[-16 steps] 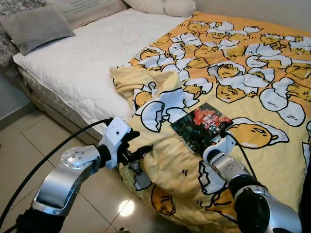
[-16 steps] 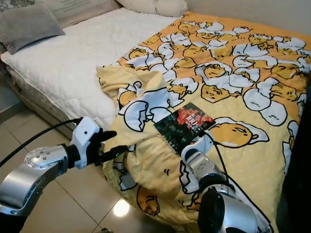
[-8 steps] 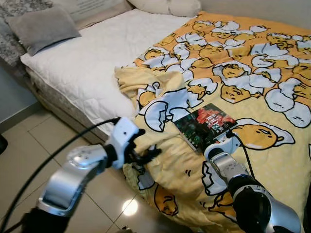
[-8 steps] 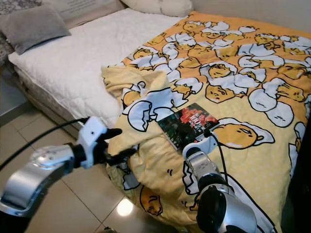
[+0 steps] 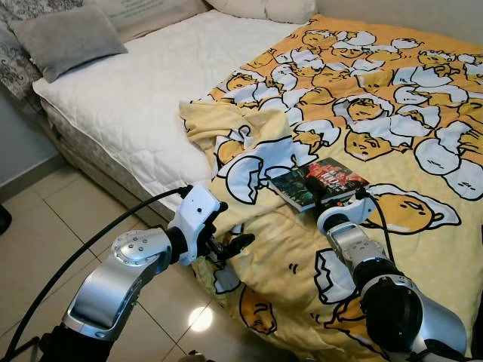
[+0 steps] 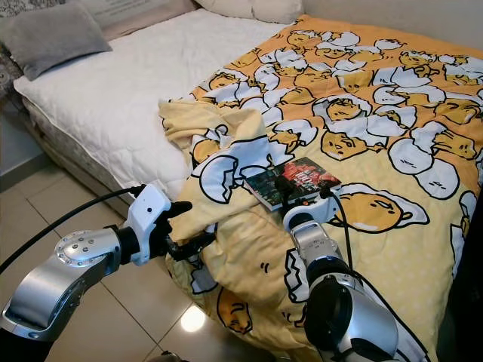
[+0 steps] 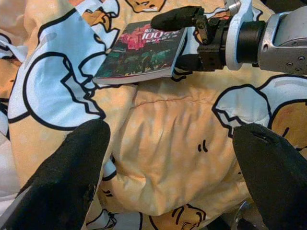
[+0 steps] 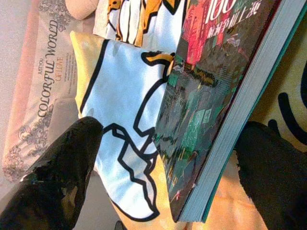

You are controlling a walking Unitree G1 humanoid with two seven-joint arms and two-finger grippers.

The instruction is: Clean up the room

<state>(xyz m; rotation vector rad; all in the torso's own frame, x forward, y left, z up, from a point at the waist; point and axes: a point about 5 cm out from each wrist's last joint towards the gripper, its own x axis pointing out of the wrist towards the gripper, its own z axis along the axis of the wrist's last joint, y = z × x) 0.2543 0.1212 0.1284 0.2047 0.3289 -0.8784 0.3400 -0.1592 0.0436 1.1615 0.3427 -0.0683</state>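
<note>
One bed (image 5: 136,98) takes up most of the scene, its white quilted mattress bare on the robot's left and a grey pillow (image 5: 64,39) lying at the head. A yellow blanket (image 5: 392,98) printed with cartoon egg figures covers the rest of the bed, and its near corner is bunched into folds that spill over the mattress edge toward the tiled floor (image 5: 38,249).

A book (image 5: 317,183) with a dark red and green cover lies on the blanket near that bunched corner, one end tilted up off the fabric. The right gripper (image 5: 321,194) is at the book's near edge with its fingers (image 7: 175,18) spread, one above the cover and one below the pages; whether they press on the book cannot be told. The left gripper (image 5: 226,237) hovers beside the hanging blanket fold at the bed's edge, its fingers (image 7: 72,167) wide apart and holding nothing.
</note>
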